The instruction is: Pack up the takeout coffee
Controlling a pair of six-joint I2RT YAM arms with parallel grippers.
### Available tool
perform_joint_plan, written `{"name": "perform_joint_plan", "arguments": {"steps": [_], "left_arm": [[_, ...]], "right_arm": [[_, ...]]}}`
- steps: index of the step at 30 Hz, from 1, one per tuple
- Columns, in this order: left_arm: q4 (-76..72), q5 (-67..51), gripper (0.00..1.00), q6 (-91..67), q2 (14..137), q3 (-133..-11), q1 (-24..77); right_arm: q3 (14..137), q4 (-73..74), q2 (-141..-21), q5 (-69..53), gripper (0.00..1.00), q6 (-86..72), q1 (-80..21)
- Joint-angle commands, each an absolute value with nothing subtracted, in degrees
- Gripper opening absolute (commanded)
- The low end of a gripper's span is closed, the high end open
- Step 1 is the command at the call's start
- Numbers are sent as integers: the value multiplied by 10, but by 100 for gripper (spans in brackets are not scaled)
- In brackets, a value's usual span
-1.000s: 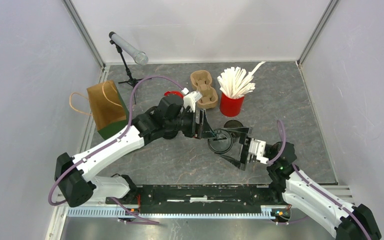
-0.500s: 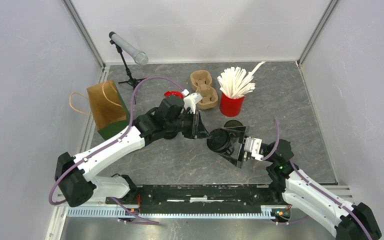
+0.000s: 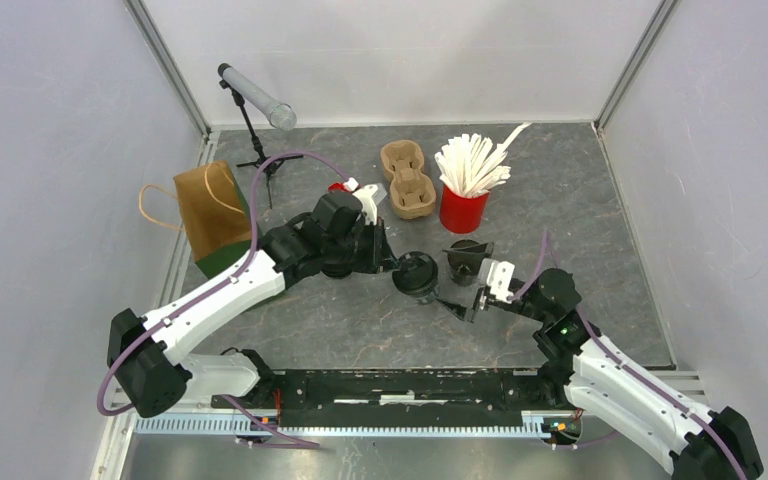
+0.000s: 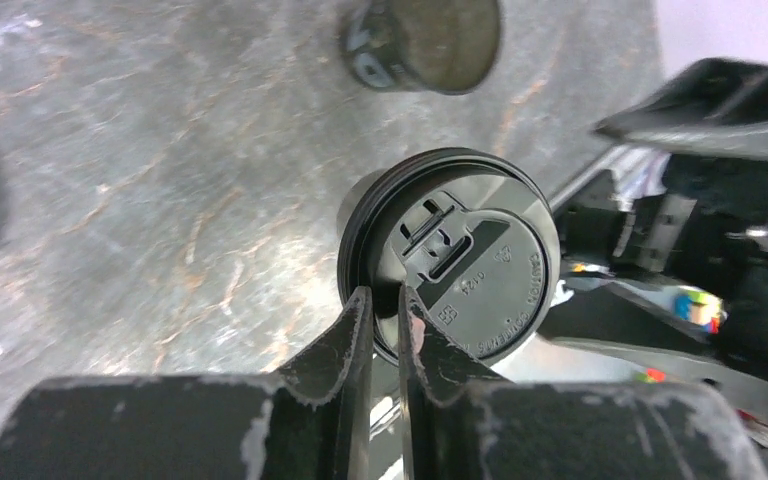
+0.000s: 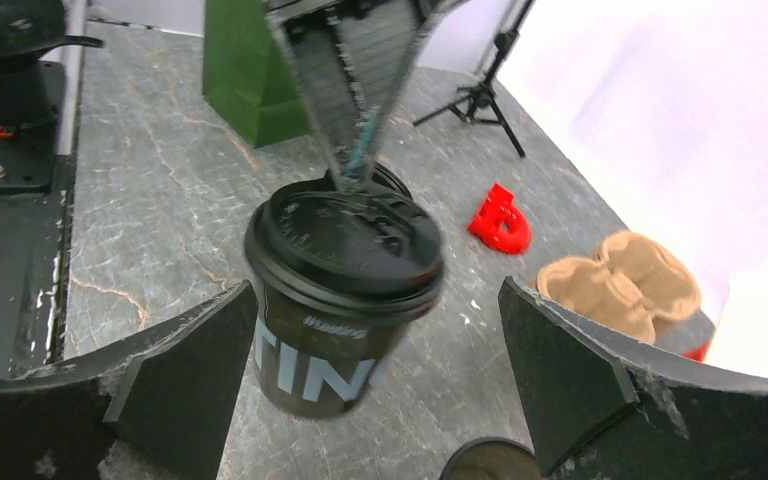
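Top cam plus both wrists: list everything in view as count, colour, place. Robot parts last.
lidded coffee cup: 1, black, table centre, between the arms
lidless cup: 1, black, just right of the lidded one
cup carrier: 1, brown, far centre
red cup: 1, red, right of the carrier
stirrers: bundle, too many to count, white, standing in the red cup
paper bag: 1, brown with a green side, left edge
small red object: 1, red, left of the carrier
tripod with tube: 1, black stand and grey tube, far left corner
table: 1, grey marbled
left gripper: shut on the lidded cup's lid rim
right gripper: open, the lidded cup just beyond its fingertips
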State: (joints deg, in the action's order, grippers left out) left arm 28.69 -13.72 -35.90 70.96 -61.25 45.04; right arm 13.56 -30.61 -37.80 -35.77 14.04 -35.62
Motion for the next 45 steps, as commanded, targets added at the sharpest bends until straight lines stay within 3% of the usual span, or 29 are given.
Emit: {"name": "perform_joint_plan", "arguments": {"steps": [1,12,16,18,22,27,32,45], "left_arm": [[351,-47,12,-311,716,-642,447],[355,66,14,-285,801,-711,444],[367,70,30,-280,814,-723,444],[352,55,48,-275,808,-704,444],[292,-48,75,-260,794,-659,444],[251,-120,93,-255,794,-633,456],[258,-66,100,-212,789,-634,504],[306,72,100,-155,895,-680,569]], "right_arm": [[212,-179,-376,-267,98,106,-359],[308,-17,-374,-147,98,-25,-358],[284,-23,-375,-112,98,-73,-358],[267,-30,-384,-133,98,-96,-359],[244,-36,-386,-132,95,-117,-359],[263,21,-352,-80,95,-122,-359],[285,50,-289,-41,97,-130,-359],[305,90,-232,-15,98,-104,-359]]}}
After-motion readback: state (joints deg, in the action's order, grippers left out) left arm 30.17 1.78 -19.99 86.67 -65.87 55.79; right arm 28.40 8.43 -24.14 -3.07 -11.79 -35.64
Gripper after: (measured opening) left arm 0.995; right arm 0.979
